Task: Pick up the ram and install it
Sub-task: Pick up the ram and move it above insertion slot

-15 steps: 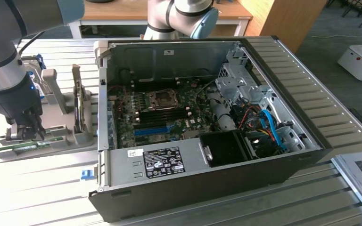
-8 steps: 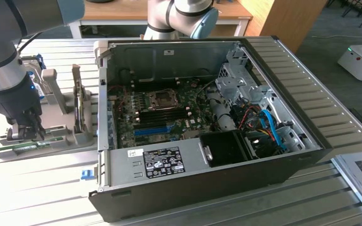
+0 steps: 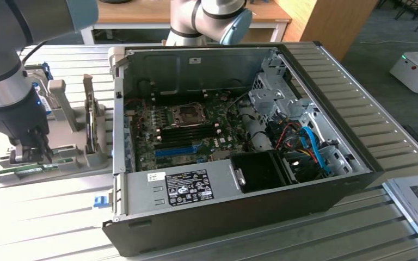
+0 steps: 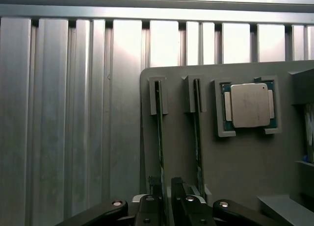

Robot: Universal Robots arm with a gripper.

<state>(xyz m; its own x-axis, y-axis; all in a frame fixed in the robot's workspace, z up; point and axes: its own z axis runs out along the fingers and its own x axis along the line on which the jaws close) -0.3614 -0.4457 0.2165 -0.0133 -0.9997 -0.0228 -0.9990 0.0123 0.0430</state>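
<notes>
Two green sticks stand on edge in the slots of a grey holder [image 4: 245, 162]. The ram [image 4: 160, 138] is the one that runs straight in between my fingertips. Its twin [image 4: 197, 138] stands in the slot beside it. My gripper [image 4: 167, 189] is low over the ram's near end with one finger on each side and a small gap left, so it is open. In the exterior view the gripper [image 3: 38, 155] hangs over the holder at the exterior view's left, just above the green ram [image 3: 31, 168]. The ram still rests in its slot.
A processor chip [image 4: 248, 106] lies in a pocket of the holder beside the sticks. The opened computer case [image 3: 339, 179] lies at the exterior view's centre, with its motherboard, black memory slots [image 3: 187, 130] and a blue slot [image 3: 174, 150] exposed. The table is ribbed metal [image 4: 73, 113].
</notes>
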